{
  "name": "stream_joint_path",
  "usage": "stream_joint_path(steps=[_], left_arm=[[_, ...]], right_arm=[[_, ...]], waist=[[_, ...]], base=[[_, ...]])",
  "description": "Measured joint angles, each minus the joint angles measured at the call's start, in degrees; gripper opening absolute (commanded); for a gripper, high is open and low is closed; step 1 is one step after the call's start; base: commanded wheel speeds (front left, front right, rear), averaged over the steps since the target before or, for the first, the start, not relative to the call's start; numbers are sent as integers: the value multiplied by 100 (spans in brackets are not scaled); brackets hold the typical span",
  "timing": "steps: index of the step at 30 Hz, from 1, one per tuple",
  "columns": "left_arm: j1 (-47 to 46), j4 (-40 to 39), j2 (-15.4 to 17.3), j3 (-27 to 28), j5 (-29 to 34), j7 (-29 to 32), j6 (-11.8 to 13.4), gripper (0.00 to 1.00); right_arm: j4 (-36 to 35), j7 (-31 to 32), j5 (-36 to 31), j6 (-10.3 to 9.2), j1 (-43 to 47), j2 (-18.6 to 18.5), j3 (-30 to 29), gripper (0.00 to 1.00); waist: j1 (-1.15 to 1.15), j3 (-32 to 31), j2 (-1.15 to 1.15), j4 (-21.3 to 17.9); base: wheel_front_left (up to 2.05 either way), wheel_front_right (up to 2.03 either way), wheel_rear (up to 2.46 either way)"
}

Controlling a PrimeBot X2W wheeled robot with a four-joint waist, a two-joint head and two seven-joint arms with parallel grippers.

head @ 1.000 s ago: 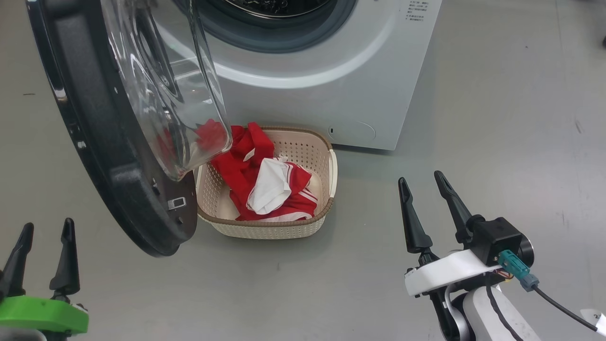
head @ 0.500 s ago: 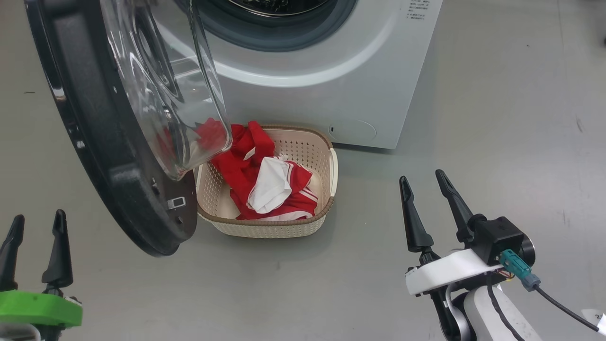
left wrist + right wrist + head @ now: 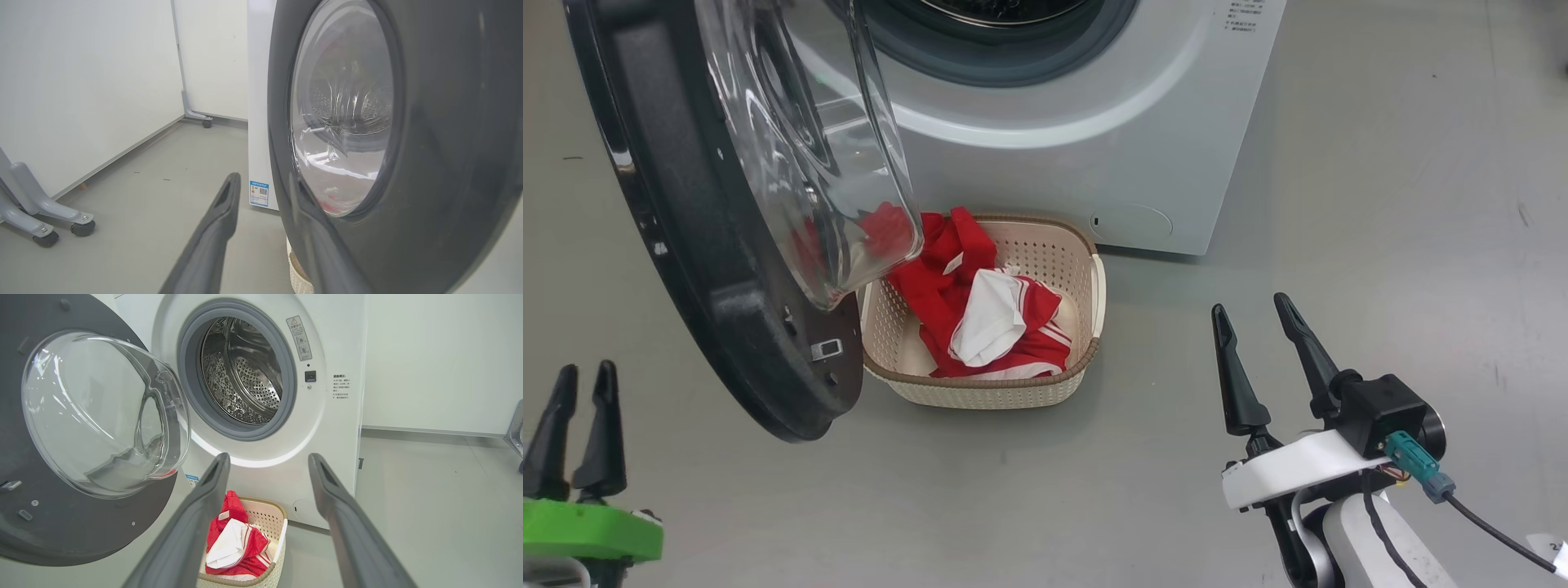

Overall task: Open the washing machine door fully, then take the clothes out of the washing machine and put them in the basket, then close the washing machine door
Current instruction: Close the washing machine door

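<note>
The left gripper stands with its jaws apart by a modest gap and nothing between them; the right gripper has its jaws spread wider, also empty. Just to the right of the left jaws and ahead of them rises the washing machine door, swung out so that it stands nearly edge-on to the robot. Its glossy outer face is turned toward the left gripper and its glass bowl toward the right one. The left arm is plainly the nearer; the right gripper sits well apart on the inner side. The clothes lie heaped in the basket on the floor, just before the washing machine and partly under the door's bowl, and the drum looks empty. So closing seems the step left: likely a push on the outer face, rightward toward the opening. A small blue label carries a square code. A warning sticker and a block of black text are too small to read.
</note>
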Motion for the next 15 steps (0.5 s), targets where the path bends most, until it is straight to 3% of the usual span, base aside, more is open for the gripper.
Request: stream_joint_path(steps=[10, 15], left_arm=[[0, 3, 0, 14, -10, 0, 0, 0], [0, 47, -36, 11, -424, 0, 0, 0]], right_arm=[[-19, 0, 1, 0, 4, 0, 0, 100], [-22, 0, 54, 0, 4, 0, 2, 100]], waist=[[0, 13, 0, -1], [0, 17, 0, 4]], base=[[0, 0, 0], [0, 0, 0]])
